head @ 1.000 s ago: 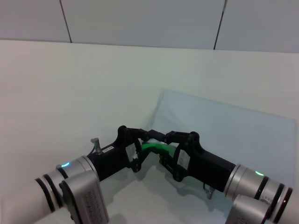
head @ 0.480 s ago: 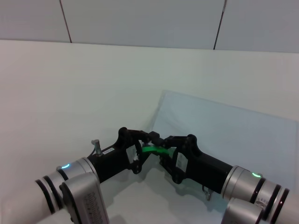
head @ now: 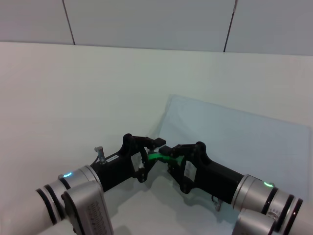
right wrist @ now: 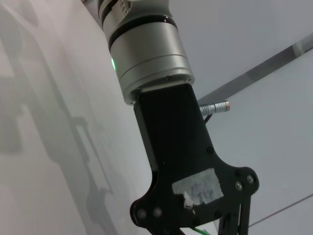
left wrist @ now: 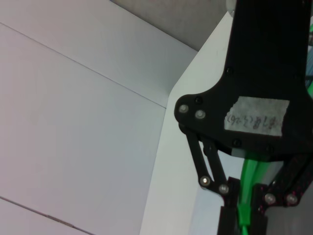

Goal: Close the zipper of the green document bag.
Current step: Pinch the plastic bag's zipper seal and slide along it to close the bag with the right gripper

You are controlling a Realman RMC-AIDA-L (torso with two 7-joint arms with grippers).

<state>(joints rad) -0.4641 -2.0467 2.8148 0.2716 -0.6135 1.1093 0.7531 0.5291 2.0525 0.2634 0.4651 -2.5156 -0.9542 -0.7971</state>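
Near the bottom middle of the head view, our two tools meet at the near left corner of the bag (head: pixel 230 137), which lies flat on the table (head: pixel 88 93) and reaches off to the right. Our left tool (head: pixel 159 143) pinches narrowly at that corner end. Our right tool (head: pixel 168 150) is closed on the zipper (head: pixel 157 156), of which only a short green stretch shows between the two. A second ago that green stretch was about as long and the right tool sat in the same place, but with its jaws wider open; it has only just closed. We judge the pull is still to come. How the zipper stands along the rest of the edge we cannot tell, because both arms cover it.

Left wrist view: the left arm's own black tool body fills the right part of the frame, and the zipper (left wrist: pixel 250 196) runs down between its linkage bars, which fits a grip on the strip.

Right wrist view: we see the right arm's own silver wrist and black tool body against the pale wall, with a sliver of green at the bottom edge; no fingertips show.

Nothing else lies on the table. What hinders us is the tools themselves, crowded nearly nose to nose.
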